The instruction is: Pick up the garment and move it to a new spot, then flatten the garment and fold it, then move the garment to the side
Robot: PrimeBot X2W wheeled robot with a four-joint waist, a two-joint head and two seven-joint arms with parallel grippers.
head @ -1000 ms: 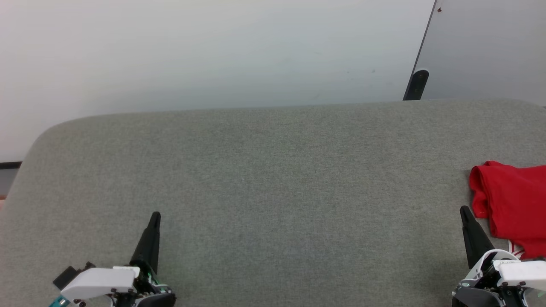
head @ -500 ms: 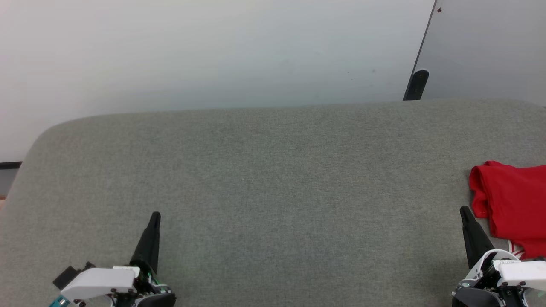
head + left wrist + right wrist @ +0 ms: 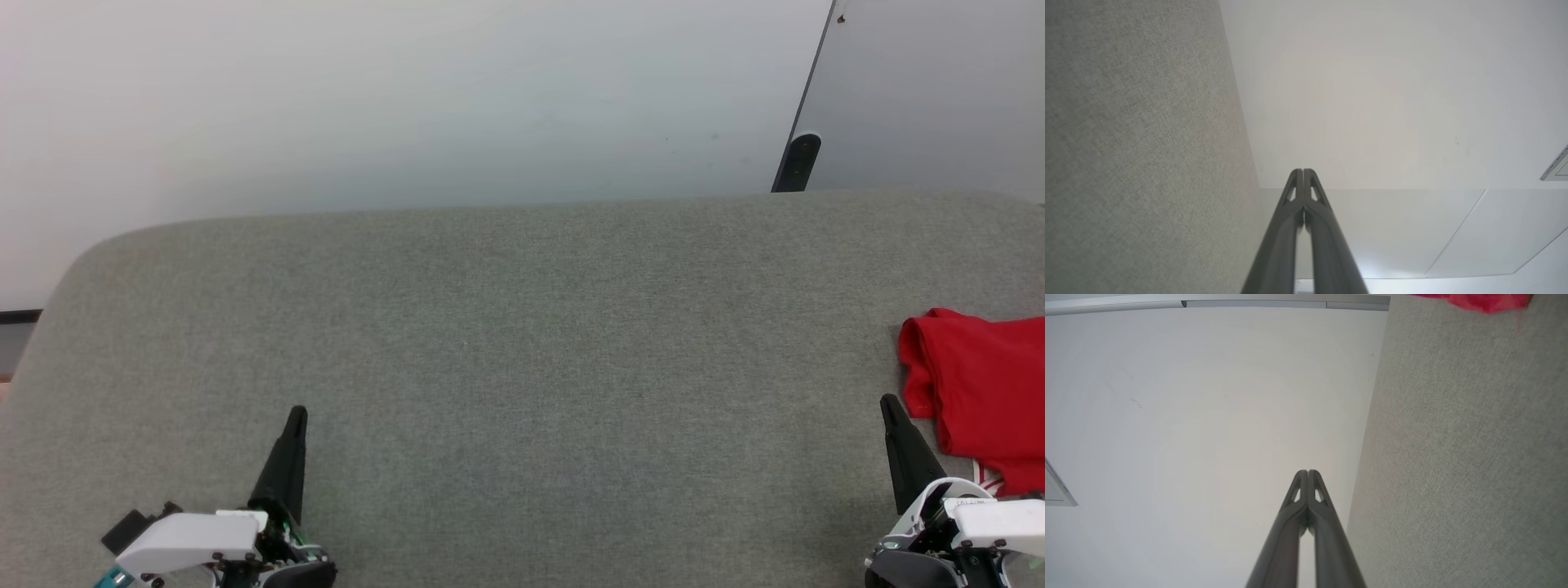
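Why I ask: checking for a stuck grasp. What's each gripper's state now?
Left gripper: closed, holding nothing.
Right gripper: closed, holding nothing.

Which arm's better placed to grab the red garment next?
Right. The right claw, shut, sits just beside the garment at the right edge; the left claw, also shut, is far across the grey surface.

The garment (image 3: pixel 984 384) runs off the head view's right edge, and the right gripper (image 3: pixel 886 402) housing covers its lower corner. In the right wrist view it is blurred and cropped by the top edge.
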